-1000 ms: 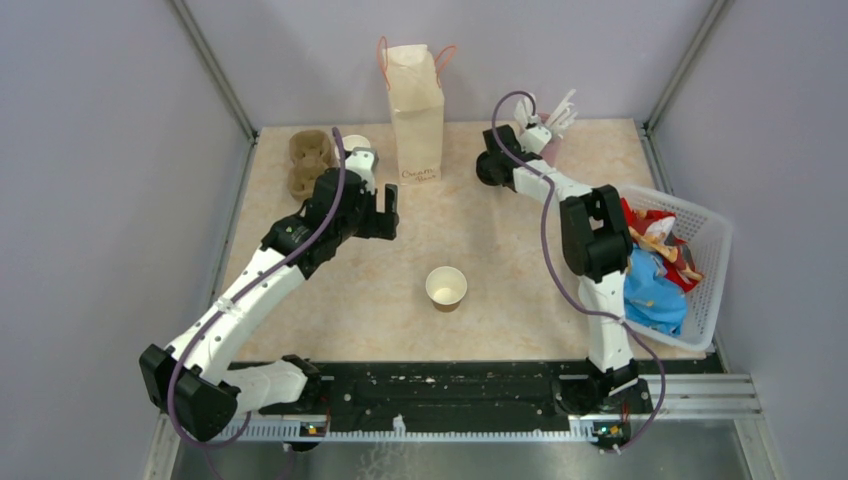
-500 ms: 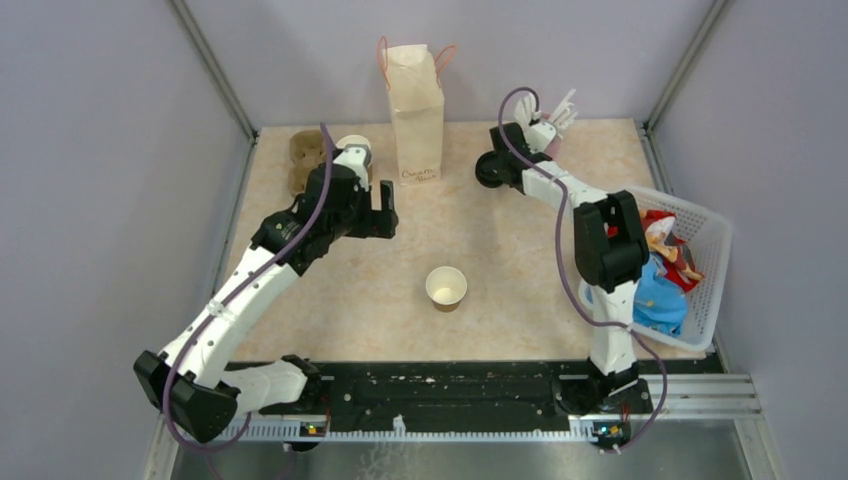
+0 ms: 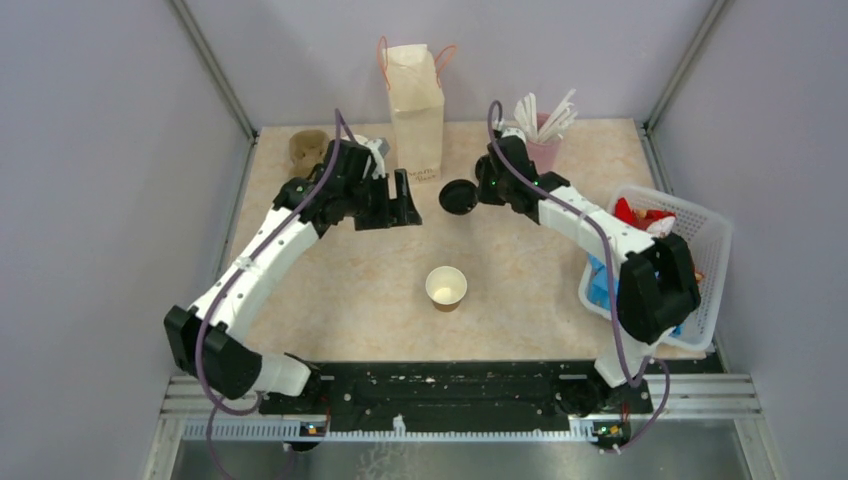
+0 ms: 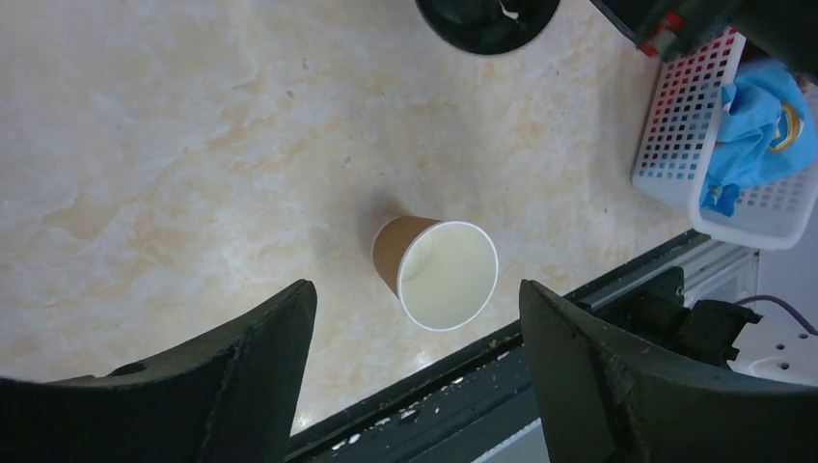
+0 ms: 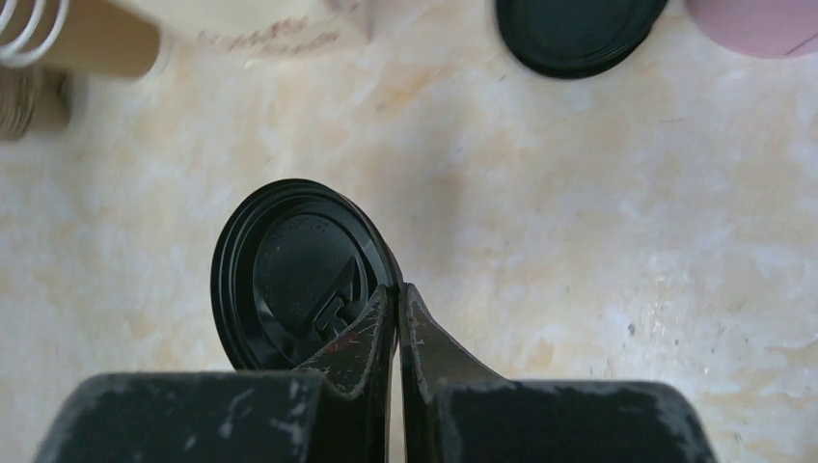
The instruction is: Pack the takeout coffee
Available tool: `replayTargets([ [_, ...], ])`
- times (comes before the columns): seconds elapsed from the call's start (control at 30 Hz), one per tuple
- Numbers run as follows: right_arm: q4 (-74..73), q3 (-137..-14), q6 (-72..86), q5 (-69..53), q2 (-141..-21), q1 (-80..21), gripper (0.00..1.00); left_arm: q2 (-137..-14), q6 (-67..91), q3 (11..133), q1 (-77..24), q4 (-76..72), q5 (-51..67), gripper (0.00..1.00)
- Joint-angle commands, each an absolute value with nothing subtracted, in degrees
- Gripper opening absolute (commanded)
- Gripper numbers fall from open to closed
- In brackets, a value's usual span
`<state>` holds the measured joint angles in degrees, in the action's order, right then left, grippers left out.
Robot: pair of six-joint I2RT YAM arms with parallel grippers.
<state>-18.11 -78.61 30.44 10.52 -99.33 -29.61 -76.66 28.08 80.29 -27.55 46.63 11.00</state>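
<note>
On the table (image 3: 520, 280), the cup (image 3: 446, 288) stands in the near middle, still lidless, with its mouth up and its long axis vertical. Your left end effector (image 4: 417, 294) is wide and empty; bring it in to take over the lid. Your right end effector (image 5: 397, 304) pinches the lid (image 5: 299, 270) by its rim, top face up. Carry it level, centre it over the mouth, then press evenly.
</note>
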Motion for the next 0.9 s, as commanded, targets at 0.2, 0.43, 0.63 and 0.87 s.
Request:
replayTargets([
  [0.2, -31.79, -79.96, 21.89, 11.34, -87.3, -42.46, 0.0, -85.16, 32.43, 88.38, -27.5, 51.0, 14.81, 0.68],
  [0.43, -33.57, -82.54, 22.02, 13.43, -86.96, -46.94, 0.0, -85.61, 31.45, 86.77, -27.64, 51.46, 11.4, 0.49],
  [0.63, -33.83, -84.51, 21.84, 13.49, -87.4, -48.27, 0.0, -86.93, 30.22, 84.87, -27.68, 51.56, 11.45, 0.49],
  [0.87, -34.2, -86.26, 21.02, 13.54, -87.81, -48.9, 0.0, -90.29, 29.33, 85.7, -27.74, 53.14, 11.94, 0.35],
])
